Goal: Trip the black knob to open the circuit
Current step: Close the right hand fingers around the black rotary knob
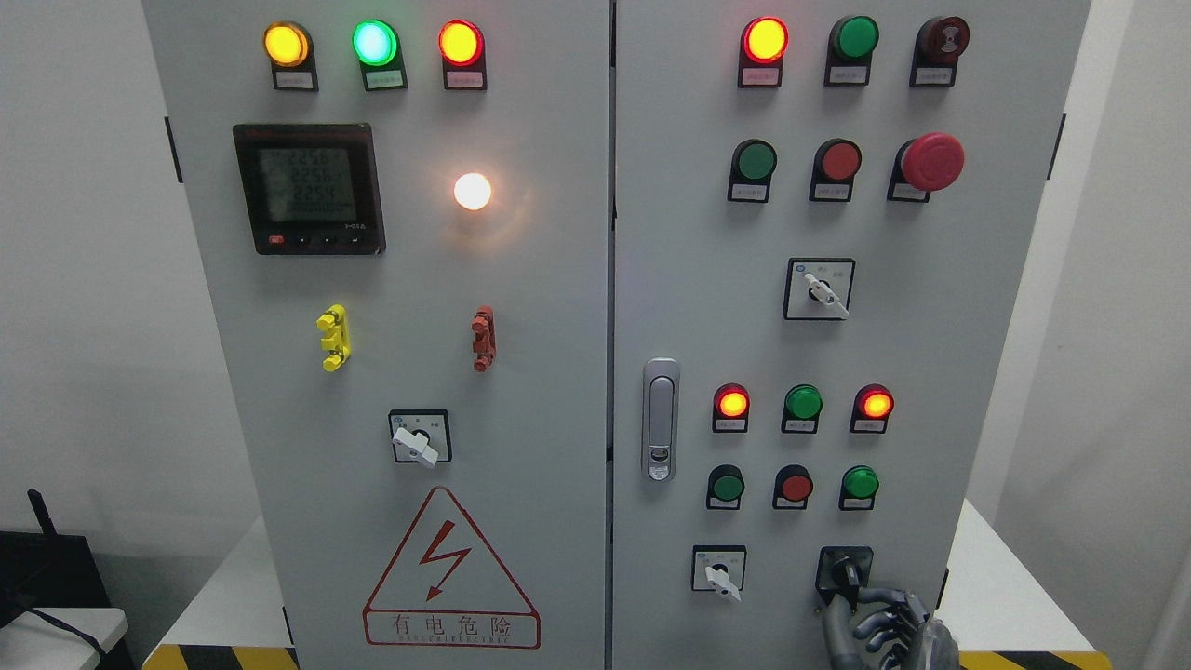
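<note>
Down at the bottom of the cabinet's right-hand door, the robot's right hand point(879, 625) reaches up from the lower edge, its dark fingers point(875, 622) curled loosely just under the black knob point(845, 569), the thumb rising to the knob's lower left corner; whether it truly grips the knob or only touches it I cannot tell. The black knob sits in a black square plate, furthest right in the lowest row of controls on that door. Just left of the knob is a white-handled switch point(718, 569), and above the knob a row of three small buttons point(793, 486), green, red, green. Higher above the knob, three lamps point(802, 403) show red, green, red. Left of the knob and further up, the silver door latch point(661, 419) stands upright. Well above the knob is another white-handled switch point(819, 289), and above that the big red mushroom button point(931, 161).
</note>
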